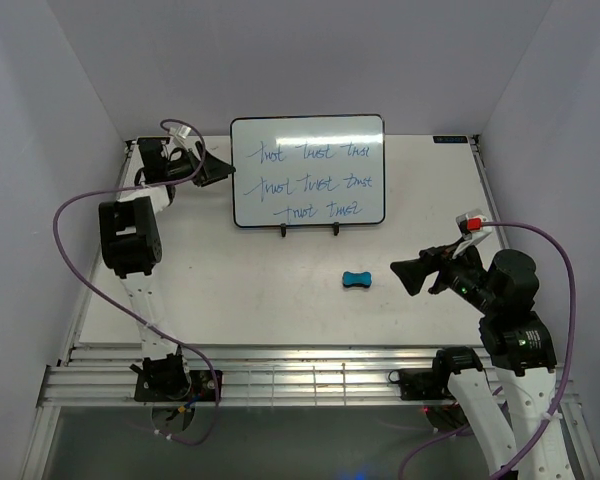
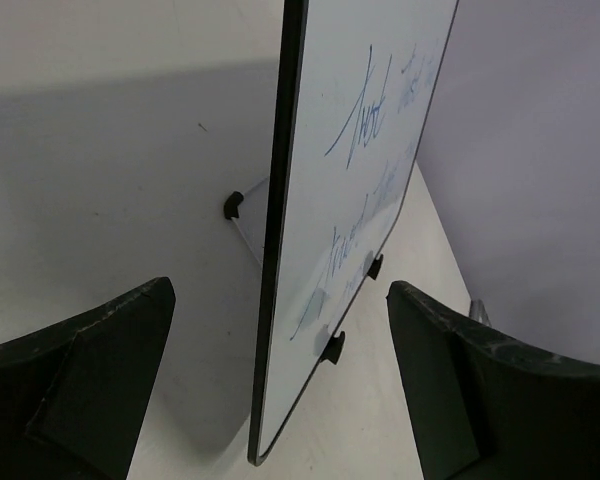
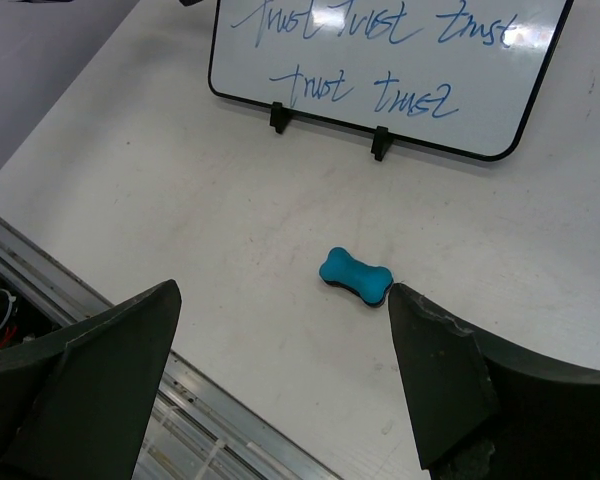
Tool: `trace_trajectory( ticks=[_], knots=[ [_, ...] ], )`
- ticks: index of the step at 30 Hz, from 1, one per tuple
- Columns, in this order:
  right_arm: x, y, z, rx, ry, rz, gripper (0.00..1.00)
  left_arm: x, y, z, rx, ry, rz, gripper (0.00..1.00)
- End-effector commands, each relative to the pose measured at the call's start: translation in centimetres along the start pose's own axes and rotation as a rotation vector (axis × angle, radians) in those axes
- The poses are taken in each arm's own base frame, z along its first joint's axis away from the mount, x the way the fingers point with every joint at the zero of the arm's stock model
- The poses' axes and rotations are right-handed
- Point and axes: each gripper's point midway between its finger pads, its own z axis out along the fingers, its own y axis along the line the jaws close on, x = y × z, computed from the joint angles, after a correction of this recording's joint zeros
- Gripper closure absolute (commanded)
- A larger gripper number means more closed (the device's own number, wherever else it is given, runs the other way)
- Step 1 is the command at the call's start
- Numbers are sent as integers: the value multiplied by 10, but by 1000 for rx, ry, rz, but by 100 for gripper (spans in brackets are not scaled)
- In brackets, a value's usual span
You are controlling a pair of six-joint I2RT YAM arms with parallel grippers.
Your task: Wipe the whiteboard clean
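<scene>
Nearest the bench's [image 1: 250, 300] front edge, toward its right side, the right gripper [image 1: 408, 276] hangs with its fingers spread wide and nothing between them. It points at the blue bone-shaped eraser [image 3: 355, 276], which lies flat near the middle of the bench, apart from the fingers and well short of the board.

Farther back, toward the far edge and about centred, the whiteboard [image 1: 308, 170] leans on a pale stand [image 3: 278, 117]. Three rows of blue scrawl cover it, so no wiping shows yet.

At the board's left edge the left gripper [image 1: 218, 167] is also spread wide. In the wrist view the black rim runs between its two fingers, and neither appears to touch it.

The risks look to be these. The eraser is small and low, so a closing pinch set off-centre could skid it across the bench instead of lifting it. The stand seems light, so wiping pressure on the board's face could push it backward or tip it off its hooks unless the left fingers clamp the rim first. That clamp, closed askew, could itself twist the board.
</scene>
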Motion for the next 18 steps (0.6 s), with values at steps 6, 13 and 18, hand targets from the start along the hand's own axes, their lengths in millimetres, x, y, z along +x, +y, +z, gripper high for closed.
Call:
trace_trajectory(
  ticks=[6,13,18],
  knots=[
    [-12,7,-2,-35,-21,-61,10,-8,-40,37,245,99,113,2],
    [-12,6,-3,-27,-20,-73,10,4,-45,53,292,129,124,17],
    [-15,6,-4,-22,-28,-77,10,15,-37,55,315,156,108,39]
  ],
)
